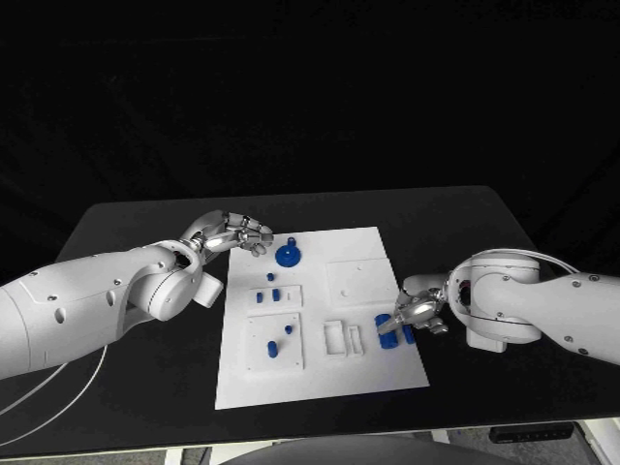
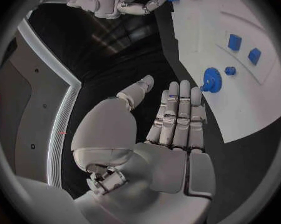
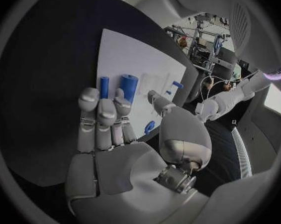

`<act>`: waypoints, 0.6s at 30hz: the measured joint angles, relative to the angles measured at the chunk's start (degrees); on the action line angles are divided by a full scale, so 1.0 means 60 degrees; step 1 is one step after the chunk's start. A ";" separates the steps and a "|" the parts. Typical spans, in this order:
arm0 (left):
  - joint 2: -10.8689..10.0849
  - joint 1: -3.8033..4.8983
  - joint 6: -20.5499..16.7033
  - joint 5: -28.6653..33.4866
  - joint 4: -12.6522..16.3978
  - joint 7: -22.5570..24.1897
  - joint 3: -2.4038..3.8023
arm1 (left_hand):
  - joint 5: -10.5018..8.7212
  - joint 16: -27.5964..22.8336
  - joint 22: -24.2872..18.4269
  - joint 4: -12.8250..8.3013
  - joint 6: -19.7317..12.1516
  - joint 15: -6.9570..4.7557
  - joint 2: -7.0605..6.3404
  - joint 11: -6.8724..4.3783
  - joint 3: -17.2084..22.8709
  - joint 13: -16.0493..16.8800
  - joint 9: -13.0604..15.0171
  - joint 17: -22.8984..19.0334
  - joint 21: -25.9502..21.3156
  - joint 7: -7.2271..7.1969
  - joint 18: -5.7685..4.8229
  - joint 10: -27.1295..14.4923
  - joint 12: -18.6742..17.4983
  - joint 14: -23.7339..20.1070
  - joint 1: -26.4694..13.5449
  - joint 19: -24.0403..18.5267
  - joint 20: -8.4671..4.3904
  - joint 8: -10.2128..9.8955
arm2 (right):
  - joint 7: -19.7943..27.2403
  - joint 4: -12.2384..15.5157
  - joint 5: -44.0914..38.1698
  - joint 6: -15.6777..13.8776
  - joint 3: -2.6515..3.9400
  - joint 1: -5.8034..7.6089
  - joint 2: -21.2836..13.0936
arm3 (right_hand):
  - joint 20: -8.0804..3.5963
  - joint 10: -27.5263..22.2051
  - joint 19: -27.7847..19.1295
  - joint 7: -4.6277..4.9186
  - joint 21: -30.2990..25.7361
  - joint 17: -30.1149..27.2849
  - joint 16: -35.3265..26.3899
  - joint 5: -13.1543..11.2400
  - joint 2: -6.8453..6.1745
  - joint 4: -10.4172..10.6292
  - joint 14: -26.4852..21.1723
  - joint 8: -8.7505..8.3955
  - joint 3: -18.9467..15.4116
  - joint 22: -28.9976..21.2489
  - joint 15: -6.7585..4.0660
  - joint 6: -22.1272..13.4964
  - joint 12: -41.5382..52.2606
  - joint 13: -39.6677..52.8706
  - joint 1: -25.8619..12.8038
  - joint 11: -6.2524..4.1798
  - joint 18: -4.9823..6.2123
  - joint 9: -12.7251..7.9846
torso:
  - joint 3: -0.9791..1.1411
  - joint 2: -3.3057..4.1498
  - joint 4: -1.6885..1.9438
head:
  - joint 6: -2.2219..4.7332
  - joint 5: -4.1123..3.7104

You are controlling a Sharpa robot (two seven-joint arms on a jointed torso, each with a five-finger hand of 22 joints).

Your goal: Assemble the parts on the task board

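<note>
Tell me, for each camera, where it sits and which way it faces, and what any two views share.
Head view: on the robot's head, looking down at the board; both arms, left hand, right hand.
Left wrist view: behind the left hand, facing the board and round part.
Right wrist view: behind the right hand, facing the board.
Shared: the head and left wrist views both show the round part.
</note>
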 measured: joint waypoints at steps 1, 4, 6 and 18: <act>-0.0006 0.0000 0.0001 0.0009 0.0019 0.0000 0.0000 | -0.0005 0.0000 0.0014 0.0045 0.0000 0.0020 0.0030 0.0001 -0.0011 0.0000 -0.0013 0.0020 0.0000 0.0000 -0.0001 -0.0001 -0.0034 -0.0020 -0.0060 -0.0023 0.0023 0.0000 | -0.0013 -0.0018 -0.0051 -0.0002 -0.0002 -0.0038 0.0029 | -0.0018 0.0000 -0.0015 -0.0001 0.0000 0.0017 -0.0001 0.0000 0.0000 -0.0031 0.0001 0.0000 -0.0049 0.0000 -0.0001 0.0001 0.0000 0.0008 0.0000 0.0000 -0.0027 0.0003 | -0.0006 0.0006 0.0004 | -0.0001 0.0005; -0.0023 0.0000 0.0004 0.0027 0.0055 0.0000 0.0000 | -0.0058 -0.0044 0.0022 0.0077 0.0000 0.0034 -0.0032 0.0001 -0.0025 -0.0010 -0.0014 0.0041 0.0000 0.0000 0.0001 -0.0001 -0.0034 -0.0034 -0.0122 -0.0034 0.0034 0.0000 | -0.0033 -0.0031 -0.0251 -0.0003 -0.0004 -0.0114 0.0104 | -0.0067 0.0003 0.0031 -0.0010 0.0000 0.0048 -0.0001 0.0000 0.0000 -0.0114 0.0004 -0.0042 -0.0168 0.0000 -0.0001 0.0011 0.0000 0.0027 0.0000 -0.0002 -0.0044 0.0014 | -0.0023 0.0025 0.0014 | -0.0012 0.0019; -0.0029 -0.0001 0.0004 0.0036 0.0068 0.0002 0.0000 | -0.0058 -0.0044 0.0033 0.0106 0.0000 0.0034 -0.0032 0.0001 -0.0053 -0.0010 -0.0024 0.0049 0.0000 0.0000 0.0000 -0.0001 -0.0034 -0.0034 -0.0122 -0.0034 0.0034 0.0000 | -0.0034 -0.0033 -0.0357 -0.0010 -0.0004 -0.0155 0.0147 | -0.0069 0.0015 0.0030 -0.0022 0.0000 0.0078 -0.0047 0.0000 0.0055 -0.0196 0.0006 -0.0049 -0.0303 0.0000 0.0001 0.0022 0.0000 0.0038 -0.0055 -0.0014 -0.0046 0.0032 | -0.0025 0.0034 0.0015 | -0.0022 0.0029; -0.0050 -0.0002 -0.0029 0.0139 0.0101 0.0020 0.0000 | -0.0110 -0.0092 0.0073 0.0193 -0.0034 0.0034 -0.0029 -0.0033 -0.0141 -0.0010 -0.0036 0.0128 -0.0037 0.0034 0.0000 -0.0034 -0.0034 -0.0034 -0.0300 -0.0034 0.0034 0.0000 | -0.0112 -0.0309 -0.0743 -0.0376 0.0035 -0.0406 0.0566 | -0.0224 0.0016 0.0050 -0.0059 0.0000 0.0146 -0.0111 0.0000 0.0182 -0.0321 0.0040 -0.0055 -0.0480 0.0000 0.0026 0.0060 -0.0037 0.0078 -0.0018 -0.0012 -0.0204 0.0428 | -0.0024 0.0063 0.0005 | -0.0035 0.0100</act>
